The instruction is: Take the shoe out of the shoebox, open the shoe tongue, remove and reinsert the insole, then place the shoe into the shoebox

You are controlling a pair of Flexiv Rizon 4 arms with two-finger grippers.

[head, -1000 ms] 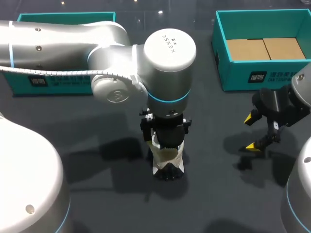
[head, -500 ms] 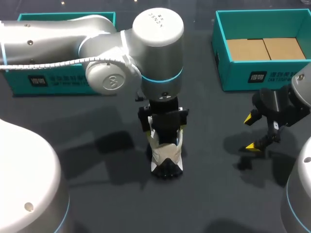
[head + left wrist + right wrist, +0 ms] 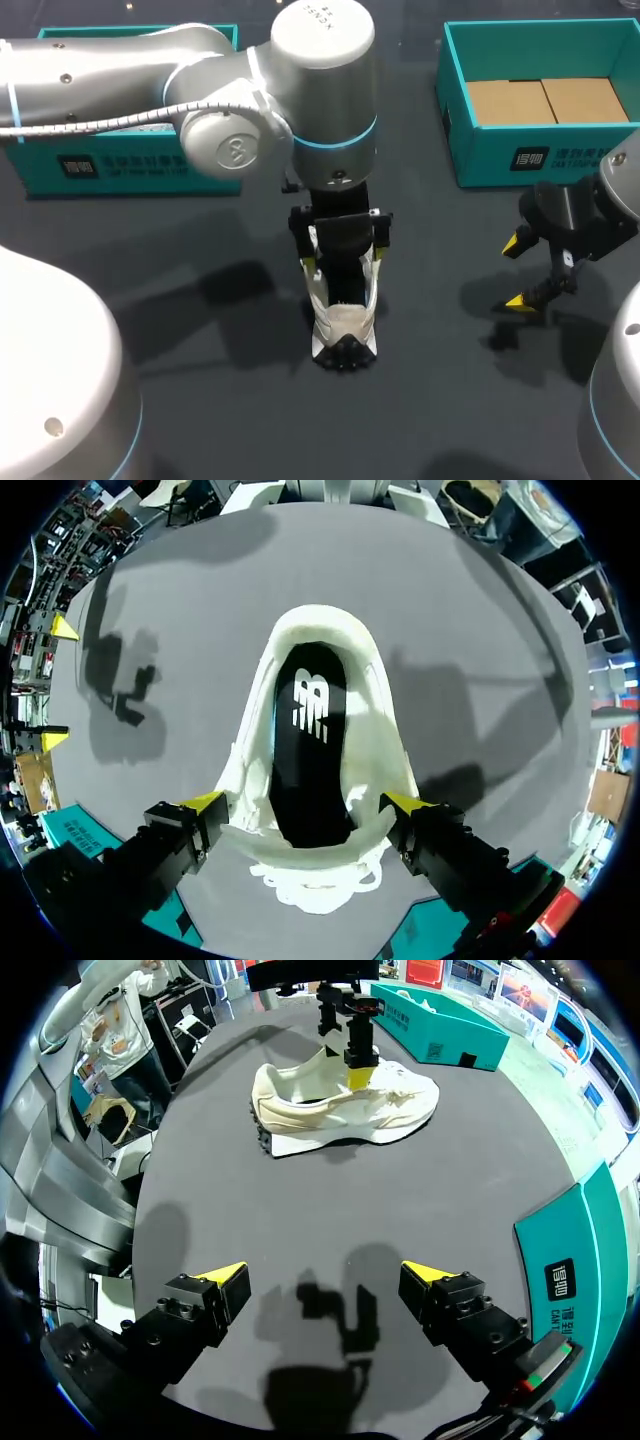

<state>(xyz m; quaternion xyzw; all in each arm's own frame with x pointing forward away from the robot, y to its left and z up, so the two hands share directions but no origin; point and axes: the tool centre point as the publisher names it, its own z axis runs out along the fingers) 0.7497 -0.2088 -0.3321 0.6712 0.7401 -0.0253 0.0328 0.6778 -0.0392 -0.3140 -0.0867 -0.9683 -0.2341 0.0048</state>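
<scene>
1. a white shoe (image 3: 343, 322) stands on its sole at the middle of the dark table (image 3: 240, 420). its heel points to 6 o'clock and its toe to 12, and it is outside both boxes.
2. inside the shoe a black insole (image 3: 310, 730) lies flat in the wide-open mouth. a white bunch of tongue and laces (image 3: 315, 890) sits toeward of the opening.
3. the left gripper (image 3: 345, 258) hangs over the shoe's middle with its pincer spread wide. one yellow tip is just beside each flank, at 9 and 3 o'clock of the mouth. it grips nothing that can be made out, and whether the tips brush the upper cannot be told.
4. the right gripper (image 3: 514, 272) hovers at 3 o'clock of the shoe, well apart from it. its pincer is wide open and empty, above its own shadow.
5. at 1 o'clock, far back, the teal shoebox (image 3: 520, 160) sits open, with two brown card panels (image 3: 548, 100) side by side in it.
6. at 11 o'clock a second teal box (image 3: 120, 170) lies partly behind the left arm (image 3: 120, 70), its inside hidden.
</scene>
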